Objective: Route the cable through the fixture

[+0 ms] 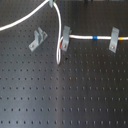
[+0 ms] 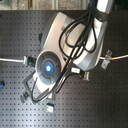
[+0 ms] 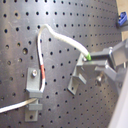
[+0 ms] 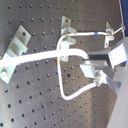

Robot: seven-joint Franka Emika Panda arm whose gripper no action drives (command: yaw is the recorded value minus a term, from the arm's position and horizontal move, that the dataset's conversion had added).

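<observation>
The white cable (image 1: 60, 27) comes from the first exterior view's left, rises to its top edge, then drops in a loop to a slim clip (image 1: 65, 37). Its red-orange mark (image 1: 62, 46) lies beside that clip and its blue band (image 1: 91, 37) further right. The grey U-shaped fixture (image 1: 37, 40) stands left of the loop, apart from the cable. My gripper (image 3: 88, 64) is shut on the cable (image 3: 60, 36), held above the board. It also shows in the second wrist view (image 4: 93, 67), with the fixture (image 4: 20, 40) off to one side.
A second slim clip (image 1: 115, 40) holds the cable near the first exterior view's right. The black perforated board (image 1: 65, 95) lies under everything. In the second exterior view the arm (image 2: 65, 55) hides the middle of the scene. A small blue object (image 3: 121, 20) sits at the board's edge.
</observation>
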